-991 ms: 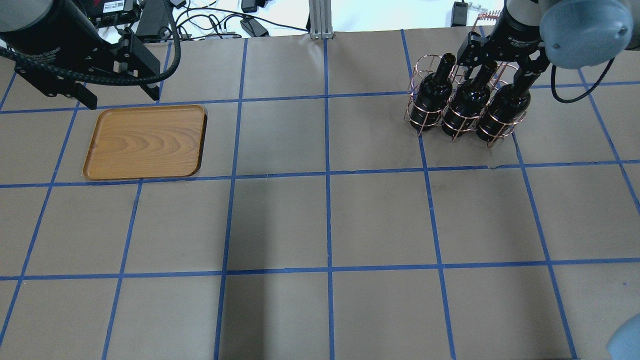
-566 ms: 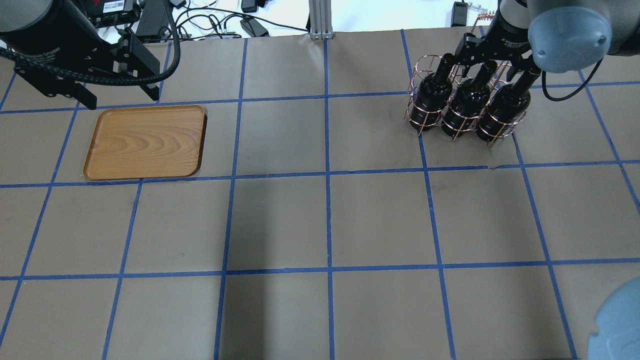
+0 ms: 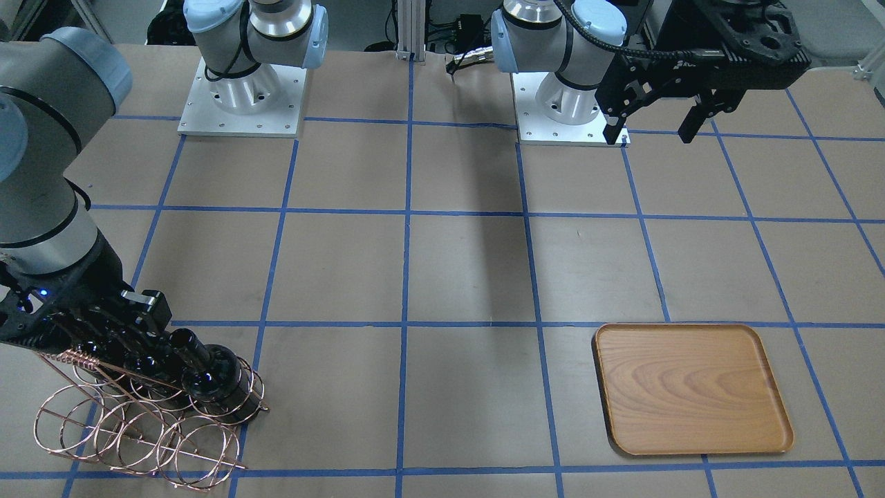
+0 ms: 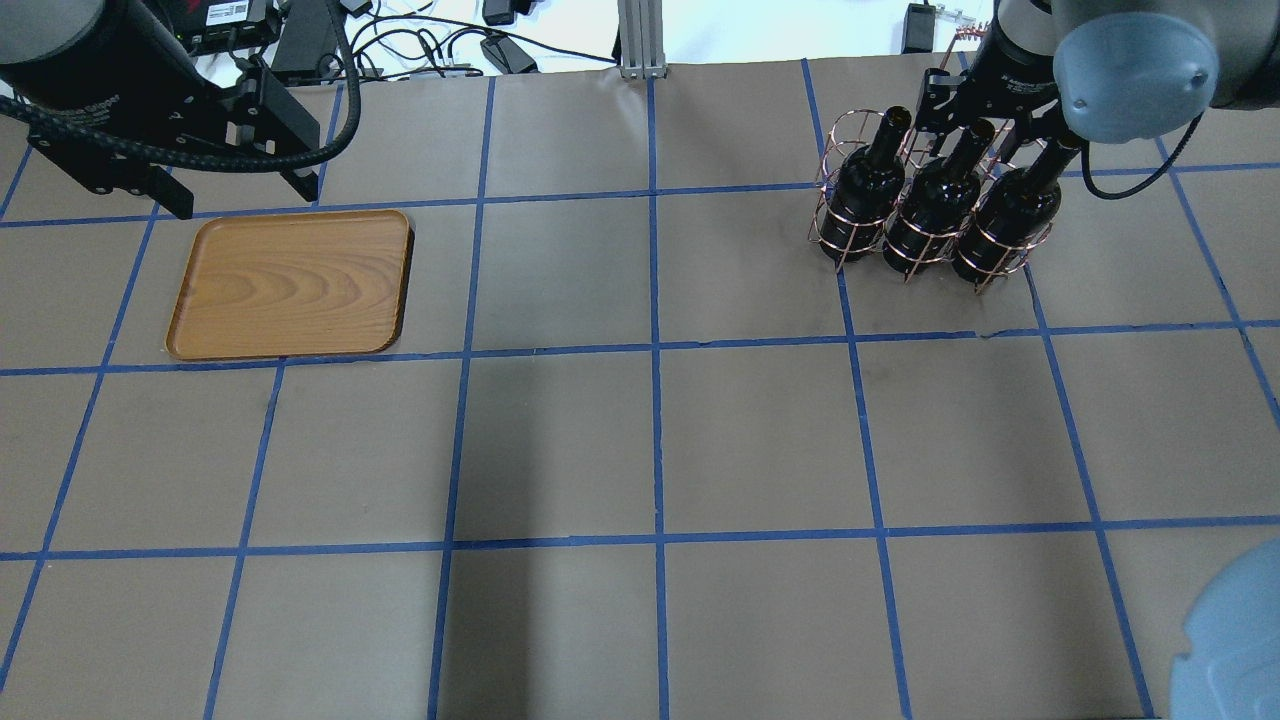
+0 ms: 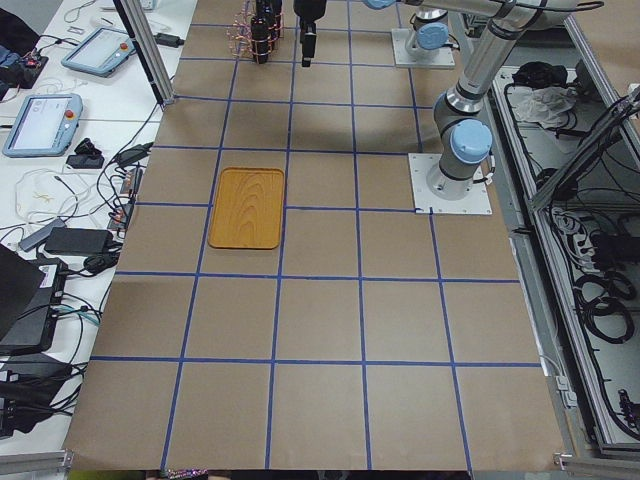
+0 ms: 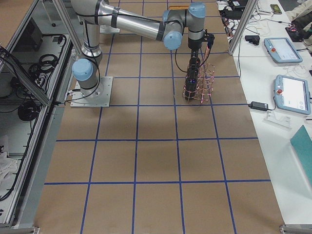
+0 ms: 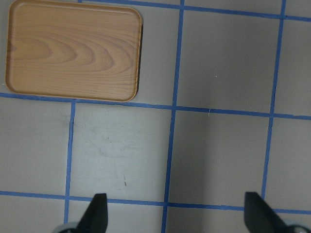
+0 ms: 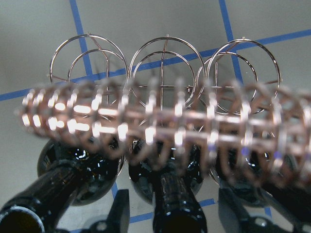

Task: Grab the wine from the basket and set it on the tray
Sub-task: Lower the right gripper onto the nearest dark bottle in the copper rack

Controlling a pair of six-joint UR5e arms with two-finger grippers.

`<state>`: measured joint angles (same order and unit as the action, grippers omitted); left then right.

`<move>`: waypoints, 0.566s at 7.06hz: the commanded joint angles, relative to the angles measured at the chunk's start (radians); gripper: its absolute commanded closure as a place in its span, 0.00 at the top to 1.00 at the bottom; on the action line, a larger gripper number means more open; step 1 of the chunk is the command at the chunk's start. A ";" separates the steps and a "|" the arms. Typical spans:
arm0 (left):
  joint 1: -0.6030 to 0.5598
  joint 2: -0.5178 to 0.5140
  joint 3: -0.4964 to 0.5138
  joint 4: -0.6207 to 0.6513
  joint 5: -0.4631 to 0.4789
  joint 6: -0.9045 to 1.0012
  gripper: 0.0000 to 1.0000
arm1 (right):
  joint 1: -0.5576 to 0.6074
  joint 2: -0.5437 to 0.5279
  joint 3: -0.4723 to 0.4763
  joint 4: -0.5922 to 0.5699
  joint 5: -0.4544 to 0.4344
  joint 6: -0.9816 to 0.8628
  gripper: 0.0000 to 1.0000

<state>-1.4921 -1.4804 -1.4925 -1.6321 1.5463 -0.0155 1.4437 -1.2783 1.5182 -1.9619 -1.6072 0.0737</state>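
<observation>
Three dark wine bottles stand in the near row of the copper wire basket (image 4: 838, 215) at the table's far right: left (image 4: 865, 185), middle (image 4: 935, 200), right (image 4: 1010, 210). My right gripper (image 4: 985, 118) is open and low over them, its fingers either side of the middle bottle's neck (image 8: 172, 204), apart from it. The basket's coiled handle (image 8: 150, 121) crosses the right wrist view. The wooden tray (image 4: 290, 285) lies bare at the far left. My left gripper (image 4: 238, 190) is open and empty, above the table off the tray's near right corner.
The basket's other row of rings (image 8: 165, 63) holds nothing. Blue tape lines grid the brown table (image 4: 650, 440). Cables and a metal post (image 4: 640, 40) lie past the far edge. My right arm's elbow (image 4: 1235, 640) shows at the lower right.
My right gripper has lowered a little over the bottle necks, and its elbow has swung further into view. The left arm, tray and basket have not moved.
</observation>
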 commanded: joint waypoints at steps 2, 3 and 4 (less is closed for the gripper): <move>0.000 0.000 0.000 0.000 0.000 0.000 1.00 | 0.000 0.005 -0.001 0.000 0.001 0.001 0.55; 0.001 0.000 0.000 0.000 0.000 0.000 1.00 | 0.000 0.007 -0.001 0.000 0.001 0.002 0.50; 0.000 0.000 0.000 0.000 0.000 0.000 1.00 | -0.002 0.007 -0.001 0.001 0.001 0.002 0.39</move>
<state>-1.4920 -1.4803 -1.4926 -1.6322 1.5462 -0.0154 1.4430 -1.2726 1.5171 -1.9616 -1.6061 0.0750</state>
